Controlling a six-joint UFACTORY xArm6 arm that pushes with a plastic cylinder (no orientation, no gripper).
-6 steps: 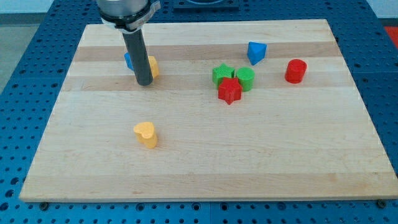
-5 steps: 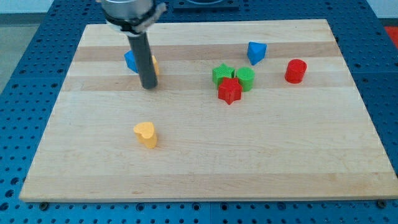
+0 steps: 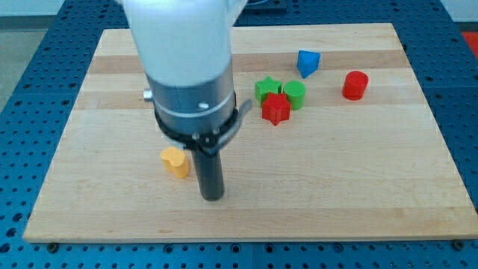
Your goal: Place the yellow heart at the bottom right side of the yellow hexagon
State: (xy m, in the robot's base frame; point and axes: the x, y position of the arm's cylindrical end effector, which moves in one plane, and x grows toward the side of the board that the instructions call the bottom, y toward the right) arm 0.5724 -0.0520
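The yellow heart lies on the wooden board at the view's lower left. My tip rests on the board just right of and slightly below the heart, with a small gap between them. The arm's wide body fills the upper left of the view and hides the yellow hexagon and the blue block that lay beside it.
A green star, a green cylinder-like block and a red star cluster right of centre. A blue block and a red cylinder lie further toward the upper right.
My tip has moved from beside the yellow hexagon at the upper left down and right to just beside the yellow heart. The arm now covers the hexagon. No block has moved.
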